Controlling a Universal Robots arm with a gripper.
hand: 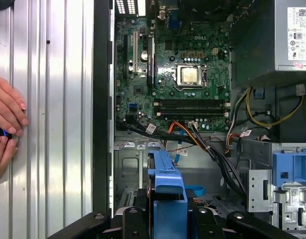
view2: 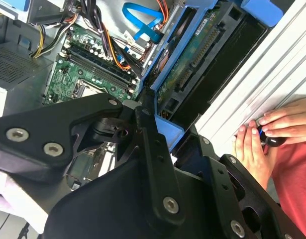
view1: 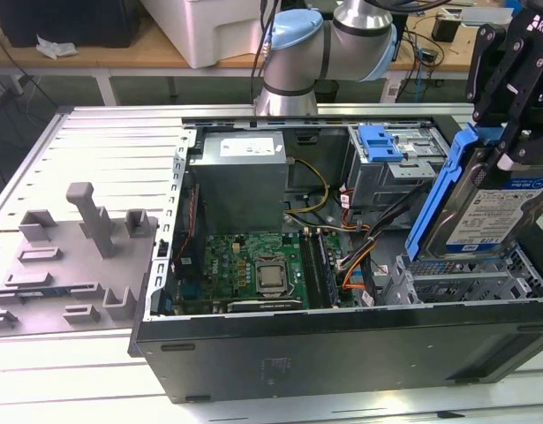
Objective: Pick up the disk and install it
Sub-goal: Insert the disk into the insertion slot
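Gripper [view1: 501,141] clamps the white-labelled disk [view1: 490,212] tilted over the case [view1: 342,349].

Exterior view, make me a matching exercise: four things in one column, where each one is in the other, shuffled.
1 disk
2 motherboard
3 grey blocks
4 power supply

A on the slatted table, at the exterior view's left of the case
B flat on the case floor
C box at the case's far side
D tilted, gripped by the pincer

Pairs: 1-D, 2-B, 3-A, 4-C
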